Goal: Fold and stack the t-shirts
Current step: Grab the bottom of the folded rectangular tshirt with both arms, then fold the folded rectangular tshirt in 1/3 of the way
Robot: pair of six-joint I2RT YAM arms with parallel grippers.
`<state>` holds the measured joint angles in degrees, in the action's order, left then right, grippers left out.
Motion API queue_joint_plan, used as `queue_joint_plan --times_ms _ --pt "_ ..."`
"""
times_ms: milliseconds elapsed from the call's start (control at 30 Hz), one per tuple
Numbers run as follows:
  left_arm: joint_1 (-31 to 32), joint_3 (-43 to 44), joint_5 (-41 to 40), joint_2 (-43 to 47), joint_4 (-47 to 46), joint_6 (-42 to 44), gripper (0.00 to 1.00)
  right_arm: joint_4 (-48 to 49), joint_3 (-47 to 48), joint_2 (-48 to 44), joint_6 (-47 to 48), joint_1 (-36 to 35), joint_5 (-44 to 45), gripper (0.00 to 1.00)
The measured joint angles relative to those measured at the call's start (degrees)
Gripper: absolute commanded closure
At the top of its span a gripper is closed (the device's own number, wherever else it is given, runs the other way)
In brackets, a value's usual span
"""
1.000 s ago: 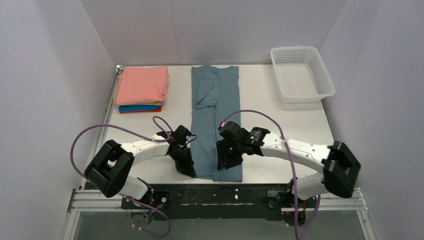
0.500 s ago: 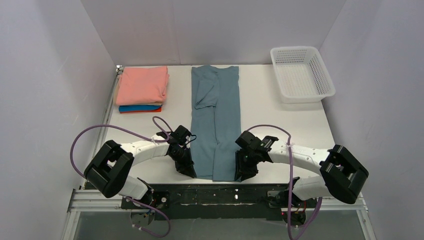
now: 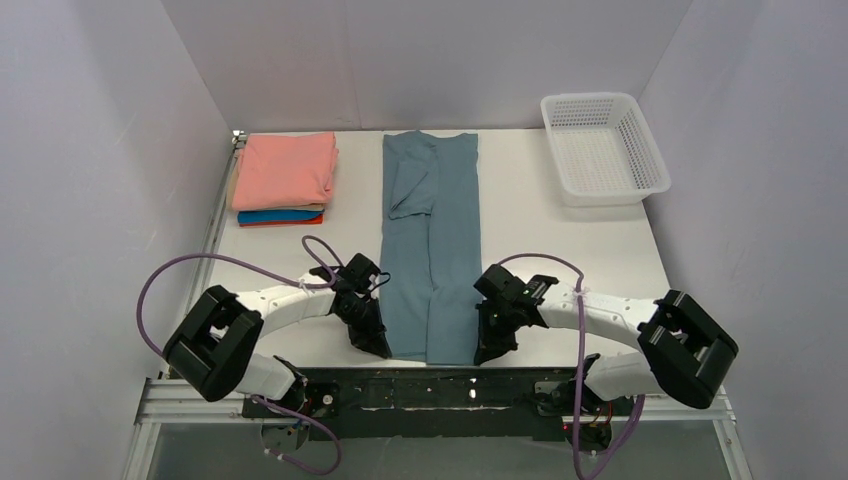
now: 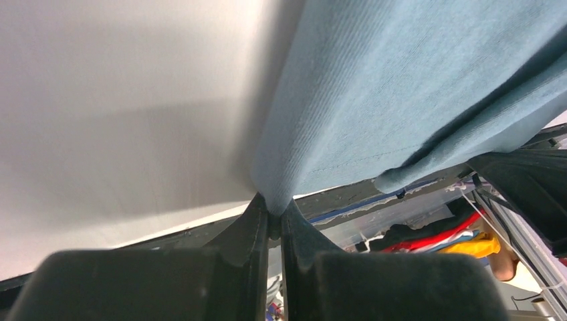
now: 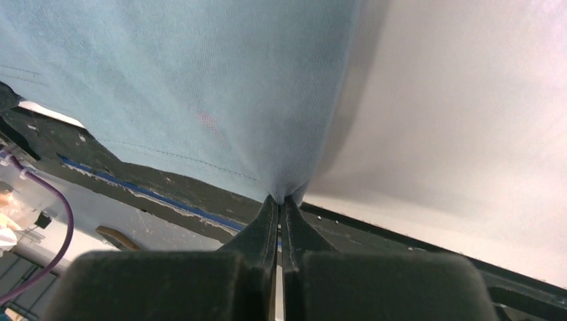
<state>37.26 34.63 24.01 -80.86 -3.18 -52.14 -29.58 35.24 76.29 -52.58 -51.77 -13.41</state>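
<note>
1. in the left wrist view, my left gripper [image 4: 270,212] has its jaws clenched on a corner of the dusty blue-grey t-shirt [image 4: 401,80]. the pinch sits at the bottom centre of the frame and the cloth fans out from it toward the upper right.
2. in the right wrist view, my right gripper [image 5: 281,200] is likewise clamped tight on a corner of the same shirt. the stitched hem runs just above the pinch and the cloth fills the upper left of the frame.
3. in the top view, both grippers sit at lower centre on either side of the shirt's near hem. the left one is at the hem's left corner and the right one at its right corner, close to the near edge of the table [image 3: 560,250].
4. the shirt lies as a long narrow strip from lower centre to upper centre of the frame, with a sleeve [image 3: 410,190] folded over its upper left part.
5. i cannot tell from above whether the gripped corners are off the tabletop.
6. at upper left is a stack of folded shirts: the salmon-pink t-shirt [image 3: 285,170] on top, the bright blue t-shirt [image 3: 268,214] under it, and the orange t-shirt [image 3: 280,221] at the bottom. the stack is apart from the strip.
7. at upper right, the white mesh basket [image 3: 640,165] stands at the table's far corner, well apart from the shirt.
</note>
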Motion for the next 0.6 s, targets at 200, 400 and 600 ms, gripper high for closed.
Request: queue_joint_plan --times_ms 200,400,600 --pt "0.13 -4.26 1.11 6.78 1.97 -0.39 1.0 -0.87 -4.17 -7.78 -1.36 -1.25 -2.62 0.99" --pt "0.76 -6.91 4.07 15.87 6.4 -2.36 1.0 -1.68 -7.72 -14.75 -5.01 -4.28 -6.05 0.99" --pt "0.76 -5.16 4.92 17.42 7.65 -3.39 1.0 -3.89 -3.93 -15.32 -4.31 -4.48 -5.81 0.99"
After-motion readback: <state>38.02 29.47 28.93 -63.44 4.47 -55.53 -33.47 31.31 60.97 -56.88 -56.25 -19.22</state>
